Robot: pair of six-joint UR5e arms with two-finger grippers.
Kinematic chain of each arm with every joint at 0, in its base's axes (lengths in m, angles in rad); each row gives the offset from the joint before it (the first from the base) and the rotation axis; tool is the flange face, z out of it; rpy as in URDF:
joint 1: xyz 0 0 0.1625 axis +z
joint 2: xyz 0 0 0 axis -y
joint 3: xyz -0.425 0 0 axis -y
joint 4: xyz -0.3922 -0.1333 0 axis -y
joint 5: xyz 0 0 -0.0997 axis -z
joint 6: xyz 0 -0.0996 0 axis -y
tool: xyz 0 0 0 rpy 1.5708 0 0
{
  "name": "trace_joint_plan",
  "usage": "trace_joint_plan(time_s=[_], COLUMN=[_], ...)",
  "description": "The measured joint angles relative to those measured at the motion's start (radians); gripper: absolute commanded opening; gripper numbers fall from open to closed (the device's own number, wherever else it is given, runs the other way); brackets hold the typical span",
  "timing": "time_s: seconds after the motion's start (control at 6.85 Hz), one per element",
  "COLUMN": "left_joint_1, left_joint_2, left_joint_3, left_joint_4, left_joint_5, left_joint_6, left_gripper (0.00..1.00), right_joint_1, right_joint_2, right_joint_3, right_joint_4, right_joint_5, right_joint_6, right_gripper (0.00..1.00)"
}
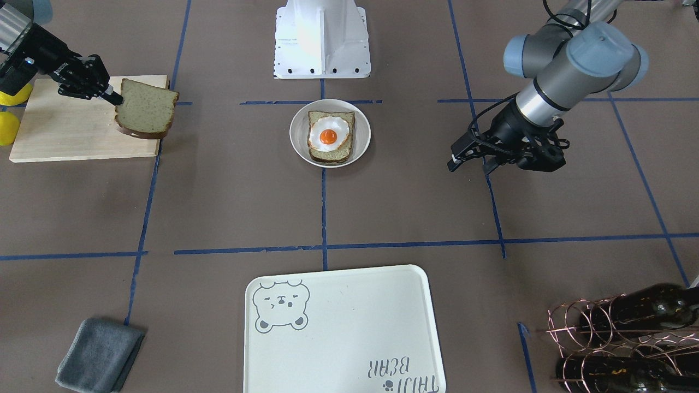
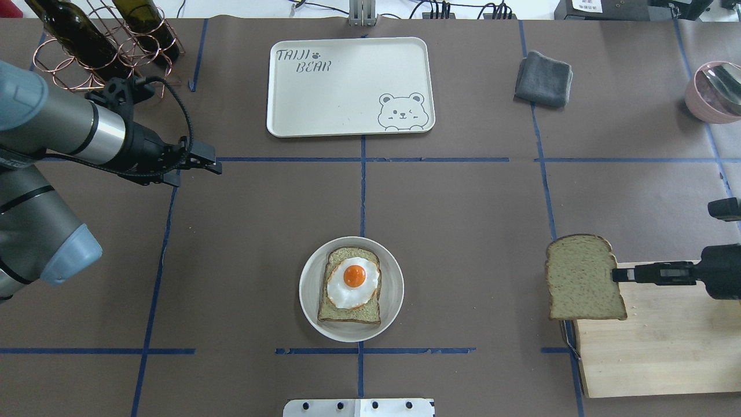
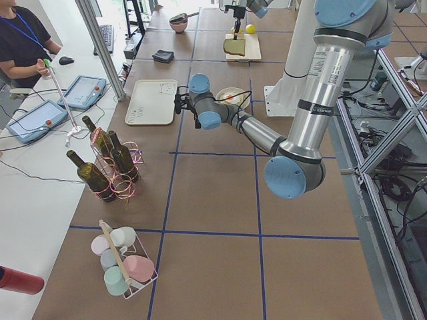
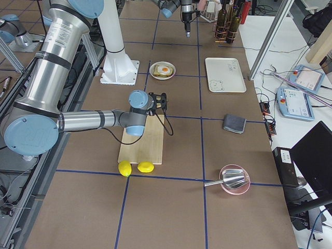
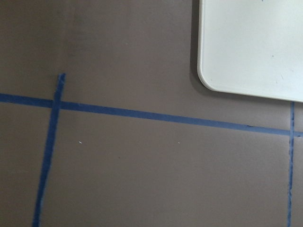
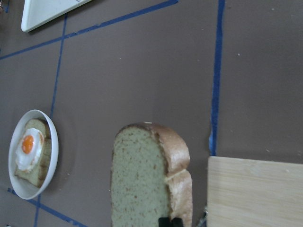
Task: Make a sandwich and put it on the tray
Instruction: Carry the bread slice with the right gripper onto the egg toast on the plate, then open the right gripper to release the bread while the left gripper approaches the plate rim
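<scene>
- The right gripper (image 2: 618, 274), at the right edge of the overhead view, is clamped on the edge of a bread slice (image 2: 583, 286), holding it raised over the corner of the wooden cutting board (image 2: 654, 353).
- Lower centre, a round white dish (image 2: 351, 288) holds the second bread slice (image 2: 349, 311) with the fried egg (image 2: 352, 282) lying on top.
- The bear tray (image 2: 349, 87) sits at top centre, well apart from the dish.
- The left gripper (image 2: 215, 163) hovers at upper left over bare table; its fingers are wide open, with nothing between them.

Overhead and front views face oppositely — both share the tray (image 2: 347, 87).
</scene>
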Motion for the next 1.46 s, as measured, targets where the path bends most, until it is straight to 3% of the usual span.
trace_joint_plan(time_s=[0.29,0.73,1.17,1.46], left_joint_1=[0.067,0.118,0.120,0.120], left_joint_2=[-0.033,-0.053,-0.054,-0.054], left_joint_3=[0.001,0.001,0.003,0.002], left_joint_4=[-0.002,-0.002,-0.003,-0.004], left_joint_5=[0.040,0.078,0.073,0.072], left_joint_6=[-0.069,-0.110,-0.112,-0.113], left_gripper=[1.00,1.00,1.00,1.00], right_joint_1=[0.000,-0.052,-0.272,-0.371], right_joint_2=[0.151,0.404,0.577,0.659], right_joint_3=[-0.001,0.001,-0.006,-0.037], right_joint_4=[-0.060,-0.314,-0.497,-0.577], right_joint_5=[0.000,-0.040,-0.277,-0.376], right_joint_6=[0.099,0.134,0.150,0.152], right_gripper=[0.00,0.00,0.00,0.00])
